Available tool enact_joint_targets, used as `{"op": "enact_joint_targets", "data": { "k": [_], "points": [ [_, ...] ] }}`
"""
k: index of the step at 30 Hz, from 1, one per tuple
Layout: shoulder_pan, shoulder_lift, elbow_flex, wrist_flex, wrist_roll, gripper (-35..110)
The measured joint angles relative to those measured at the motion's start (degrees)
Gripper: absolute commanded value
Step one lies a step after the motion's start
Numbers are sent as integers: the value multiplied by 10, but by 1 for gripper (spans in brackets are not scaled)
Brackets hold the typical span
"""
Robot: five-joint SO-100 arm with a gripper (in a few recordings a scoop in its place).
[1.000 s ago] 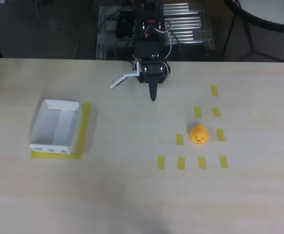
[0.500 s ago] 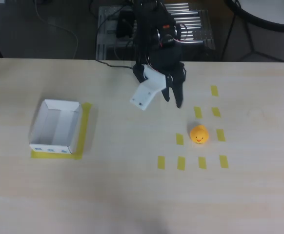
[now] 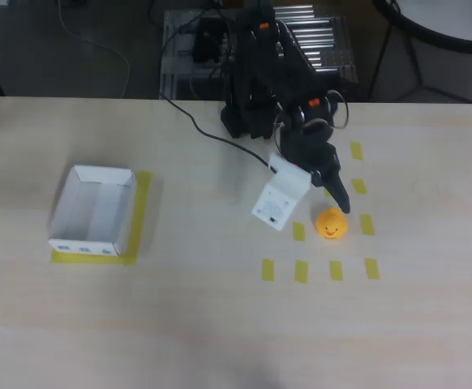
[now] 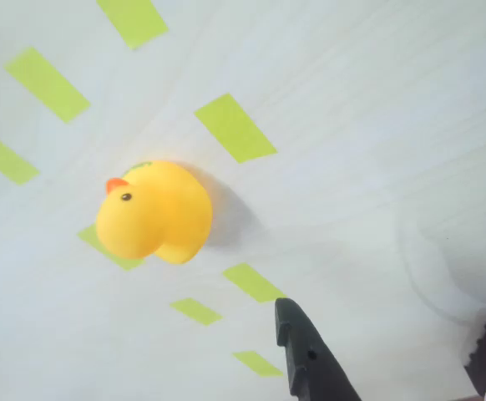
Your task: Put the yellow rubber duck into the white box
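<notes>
One small rounded yellow rubber duck (image 3: 331, 224) sits on the pale counter (image 3: 220, 324); one shallow white cardboard box (image 3: 92, 211) lies well apart; the jaws stand released just beside the duck.

A lab or workshop test bench is suggested. A pale wooden table (image 3: 220, 324) is marked with small yellow tape strips (image 3: 301, 271) in a grid at the right of the overhead view, and a metal rack (image 3: 333, 49) with loose cables (image 3: 98, 44) is seen on a dark floor along the upper edge.
</notes>
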Motion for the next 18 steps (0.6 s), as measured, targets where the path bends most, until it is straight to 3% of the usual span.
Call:
{"op": "enact_joint_targets", "data": {
  "k": [18],
  "points": [
    [-17,-179,-92,-43,11,34]
  ]
}}
